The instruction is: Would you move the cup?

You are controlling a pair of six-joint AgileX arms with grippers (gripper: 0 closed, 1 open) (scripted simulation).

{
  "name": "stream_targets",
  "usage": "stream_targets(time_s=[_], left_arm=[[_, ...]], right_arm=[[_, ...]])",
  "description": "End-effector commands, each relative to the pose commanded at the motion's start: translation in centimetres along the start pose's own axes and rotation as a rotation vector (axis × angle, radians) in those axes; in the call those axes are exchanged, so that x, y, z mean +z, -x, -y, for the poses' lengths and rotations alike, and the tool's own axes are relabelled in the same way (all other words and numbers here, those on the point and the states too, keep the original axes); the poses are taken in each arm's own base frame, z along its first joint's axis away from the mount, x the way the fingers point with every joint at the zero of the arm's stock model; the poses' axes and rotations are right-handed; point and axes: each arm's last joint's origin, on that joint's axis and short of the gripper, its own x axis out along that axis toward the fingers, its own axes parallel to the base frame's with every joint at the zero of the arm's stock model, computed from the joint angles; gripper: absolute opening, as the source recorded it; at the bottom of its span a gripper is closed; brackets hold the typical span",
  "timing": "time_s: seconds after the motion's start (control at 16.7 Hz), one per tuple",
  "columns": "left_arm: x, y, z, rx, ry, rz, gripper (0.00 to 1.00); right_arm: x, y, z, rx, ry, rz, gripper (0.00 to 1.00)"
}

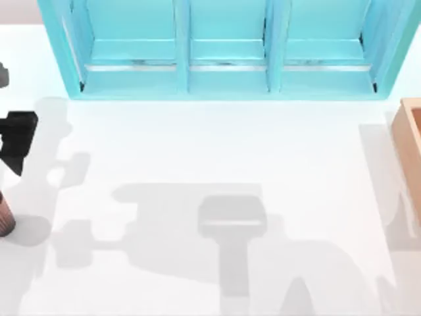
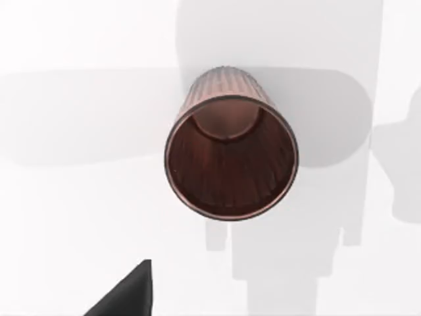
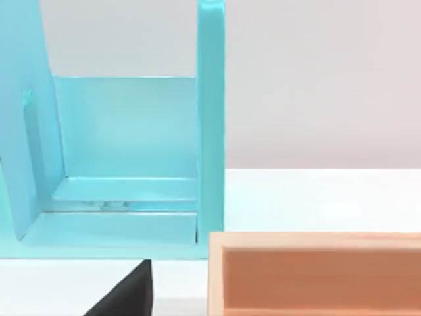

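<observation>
The cup (image 1: 4, 214) is small, reddish-brown and ribbed. It stands upright on the white table at the far left edge of the top view. In the left wrist view I look down into the cup's (image 2: 230, 155) open mouth, and nothing is inside it. My left gripper (image 1: 18, 139) is a black shape at the left edge, a little toward the shelf from the cup and apart from it. A black part of the left gripper (image 2: 125, 296) shows below the cup, not touching it. A black part of my right gripper (image 3: 125, 296) shows near the tan box.
A large turquoise shelf (image 1: 223, 72) with three compartments spans the back of the table. A tan wooden box (image 1: 411, 141) stands at the right edge and also fills the near part of the right wrist view as a tan wooden box (image 3: 316, 273). Arm shadows cross the white tabletop (image 1: 230, 151).
</observation>
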Motion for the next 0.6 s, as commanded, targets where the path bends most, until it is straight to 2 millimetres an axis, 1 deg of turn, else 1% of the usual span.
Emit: stream_targets(time_s=[0.36,0.48,0.6], left_arm=[[-0.1,-0.1,0.1,0.0,-0.003,0.002,1.0],[0.0,-1.1,0.1,0.0,-0.001,-0.004,1.0],[0.2,-3.1,0.0,0.0,0.0,-0.003,1.0]], right_arm=[[0.0,0.0,0.0,0.0,0.0,0.0,1.0],[0.0,0.0,0.0,0.0,0.0,0.0,1.0],[0.0,0.0,0.0,0.0,0.0,0.0,1.0]])
